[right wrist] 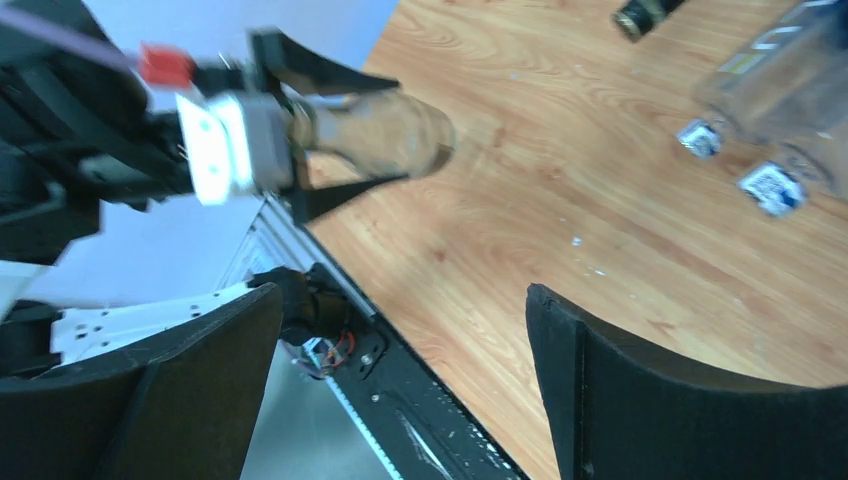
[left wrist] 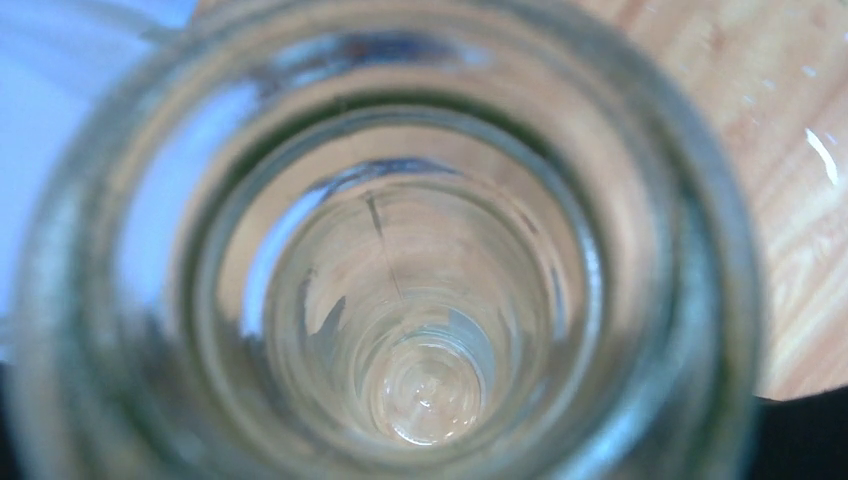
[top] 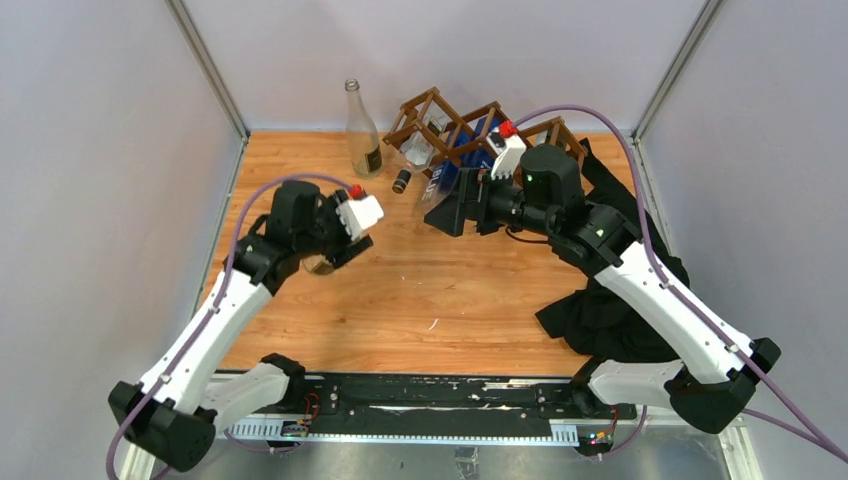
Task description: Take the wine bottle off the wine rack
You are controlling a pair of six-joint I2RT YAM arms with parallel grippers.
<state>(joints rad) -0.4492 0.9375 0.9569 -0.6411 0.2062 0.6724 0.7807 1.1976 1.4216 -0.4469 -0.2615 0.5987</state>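
Slick, breakable drinking glass just left of centre, body clamped in left gripper (right wrist: 350, 130); right gripper (right wrist: 400, 300) gapes empty

The drinking glass (left wrist: 420, 300) between the left jaws fills that wrist's view, blurred, so the grip cannot be seen there. Beyond the right jaws, the wine rack (top: 462, 120) is partly covered; its cells perhaps hold bottles.
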